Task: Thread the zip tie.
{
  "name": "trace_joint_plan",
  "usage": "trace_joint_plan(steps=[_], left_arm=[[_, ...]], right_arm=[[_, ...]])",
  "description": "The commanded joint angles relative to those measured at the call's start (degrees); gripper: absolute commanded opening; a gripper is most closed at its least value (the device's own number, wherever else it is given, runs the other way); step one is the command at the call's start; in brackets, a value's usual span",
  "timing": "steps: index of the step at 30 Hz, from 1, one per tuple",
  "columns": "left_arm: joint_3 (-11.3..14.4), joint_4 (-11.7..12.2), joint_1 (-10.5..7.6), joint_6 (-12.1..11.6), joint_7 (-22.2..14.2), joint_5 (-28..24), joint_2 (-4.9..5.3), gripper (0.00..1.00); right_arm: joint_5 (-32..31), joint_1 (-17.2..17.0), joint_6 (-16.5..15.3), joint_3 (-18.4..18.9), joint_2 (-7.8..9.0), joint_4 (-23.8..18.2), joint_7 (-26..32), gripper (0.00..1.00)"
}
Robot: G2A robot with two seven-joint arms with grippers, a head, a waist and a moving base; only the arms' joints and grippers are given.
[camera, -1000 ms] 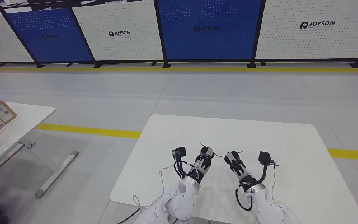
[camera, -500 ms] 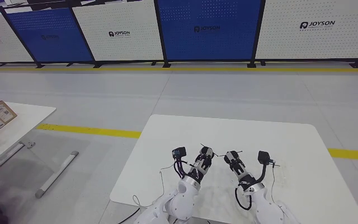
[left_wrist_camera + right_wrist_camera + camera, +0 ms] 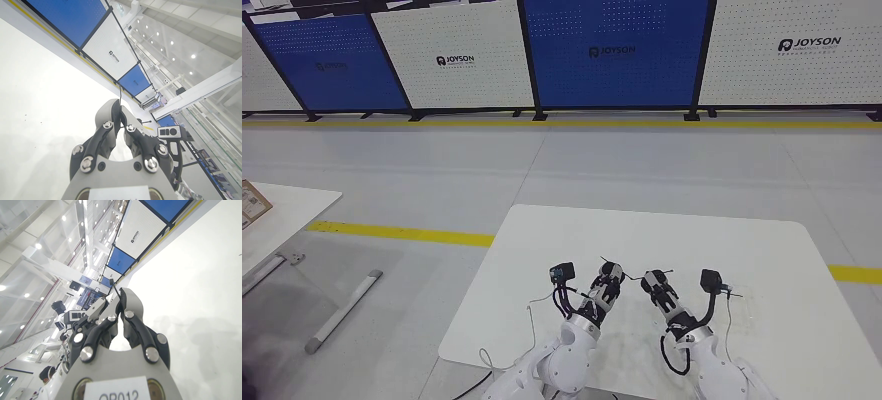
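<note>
A thin black zip tie is held at both ends over the white table [image 3: 672, 235]. My left gripper [image 3: 119, 106] is shut on its plain tail [image 3: 120, 91], which sticks straight out past the fingertips. The right gripper [image 3: 120, 295] is shut on the other end, with the square head [image 3: 111, 281] poking out beyond the pads. In the top view the left gripper [image 3: 610, 272] and the right gripper [image 3: 652, 281] sit close together near the table's front, tips almost facing. The strap's middle is visible between the grippers.
The table's front edge [image 3: 457, 350] lies just behind the arms. Blue and white panel fencing [image 3: 612, 55] stands far off across the floor. Another white table [image 3: 282, 215] sits to the far left.
The right gripper has edged slightly toward the left gripper. The left arm has kept still, and both grips are unchanged.
</note>
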Motion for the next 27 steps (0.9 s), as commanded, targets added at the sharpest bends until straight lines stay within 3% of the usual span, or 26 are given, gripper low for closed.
trace_joint_plan(steps=[1, 27], left_arm=[[0.0, 0.0, 0.0, 0.0, 0.0, 0.0, 0.0, 0.0], [0.0, 0.0, 0.0, 0.0, 0.0, 0.0, 0.0, 0.0]], right_arm=[[-0.2, -0.1, -0.2, 0.1, -0.11, 0.0, -0.1, 0.0], [-1.2, -0.4, 0.1, 1.2, -1.4, 0.2, 1.3, 0.0]])
